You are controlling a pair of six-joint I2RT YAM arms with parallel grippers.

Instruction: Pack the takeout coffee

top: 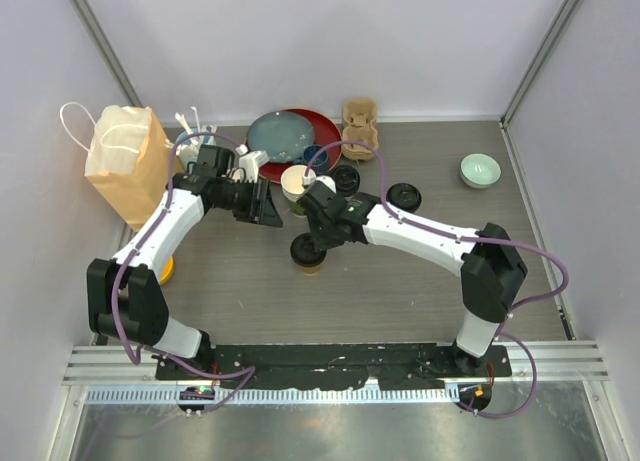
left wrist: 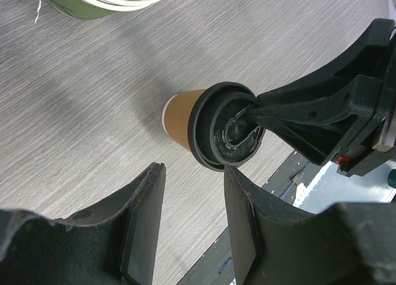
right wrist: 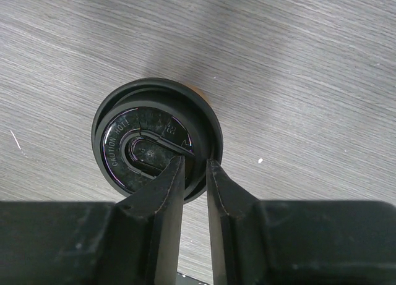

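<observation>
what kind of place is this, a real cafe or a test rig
Most likely a lab test cell, not a café: white walls with metal framing, a left arm and right arm bolted to a rail at the table edge, and props like a paper bag and lidded cup.

Paper bag (top: pixel 125 166) far left; blue plate (top: pixel 280 134) on red plate (top: pixel 326 129); mint bowl (top: pixel 479 168) far right
</observation>
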